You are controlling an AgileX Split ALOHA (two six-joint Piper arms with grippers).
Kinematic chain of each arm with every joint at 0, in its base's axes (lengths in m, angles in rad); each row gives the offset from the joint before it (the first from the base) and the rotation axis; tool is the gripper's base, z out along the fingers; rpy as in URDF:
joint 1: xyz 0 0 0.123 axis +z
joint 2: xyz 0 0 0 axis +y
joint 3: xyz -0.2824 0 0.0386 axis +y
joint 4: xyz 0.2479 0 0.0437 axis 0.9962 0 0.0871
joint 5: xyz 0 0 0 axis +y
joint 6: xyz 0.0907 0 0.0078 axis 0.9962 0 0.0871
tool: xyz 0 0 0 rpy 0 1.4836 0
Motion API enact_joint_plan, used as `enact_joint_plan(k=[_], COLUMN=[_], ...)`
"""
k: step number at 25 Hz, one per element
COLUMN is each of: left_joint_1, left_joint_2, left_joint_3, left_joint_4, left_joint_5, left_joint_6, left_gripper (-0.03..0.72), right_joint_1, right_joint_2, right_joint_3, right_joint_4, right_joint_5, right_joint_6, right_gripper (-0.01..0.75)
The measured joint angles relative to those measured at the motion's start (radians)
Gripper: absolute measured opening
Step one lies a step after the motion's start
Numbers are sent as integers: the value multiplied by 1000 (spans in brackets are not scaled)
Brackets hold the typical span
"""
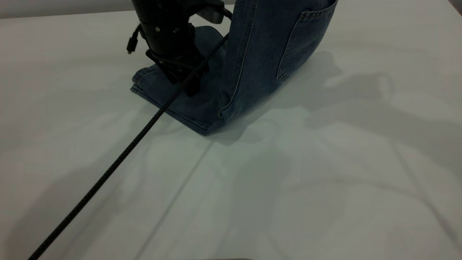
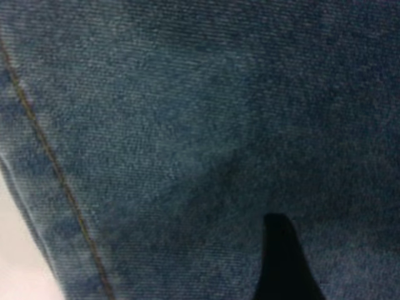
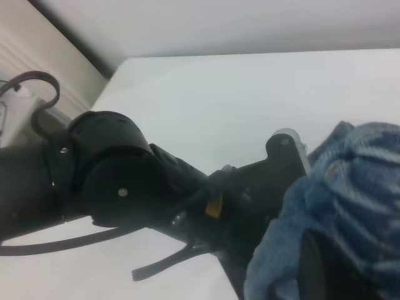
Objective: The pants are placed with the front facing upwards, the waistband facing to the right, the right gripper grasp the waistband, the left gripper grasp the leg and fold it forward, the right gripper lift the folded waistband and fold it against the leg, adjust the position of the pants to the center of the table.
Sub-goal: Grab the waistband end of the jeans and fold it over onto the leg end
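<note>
Now the black left gripper pins the blue denim pants upper-centre, claw state unclear; the ruched waistband hangs lifted, fold unfinished.

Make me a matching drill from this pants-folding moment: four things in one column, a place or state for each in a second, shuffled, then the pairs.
Things:
1. pants
2. left gripper
3. table
4. back pocket

Places or states:
A. pale, with soft shadows on it
B. stitched on the raised denim panel
C. pressing down on the flat denim
D. partly lifted, partly lying flat

Pairs: 1-D, 2-C, 3-A, 4-B
</note>
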Motion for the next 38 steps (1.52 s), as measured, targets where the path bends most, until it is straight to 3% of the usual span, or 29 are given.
enact_joint_plan(k=[8, 15, 22, 30, 33, 38], left_joint_1=[13, 102, 123, 123, 123, 123], left_joint_2=[-133, -350, -572, -640, -641, -641], left_joint_3=[0, 1, 2, 4, 4, 4], left_joint_4=[110, 212, 221, 220, 218, 212], left_joint_5=[-6, 8, 29, 74, 100, 110], left_joint_6=[-23, -194, -217, -249, -253, -257], left_gripper=[391, 391, 391, 391, 391, 391], right_joint_1=[36, 115, 226, 315, 326, 363], right_joint_2=[0, 48, 262, 476, 527, 538], right_joint_3=[0, -25, -244, -440, -462, -490], right_joint_4=[-5, 21, 27, 37, 39, 4], right_joint_5=[-71, -181, -211, -311, -301, -276], right_joint_6=[0, -25, -26, -33, -33, -28], right_gripper=[89, 89, 89, 96, 167, 492])
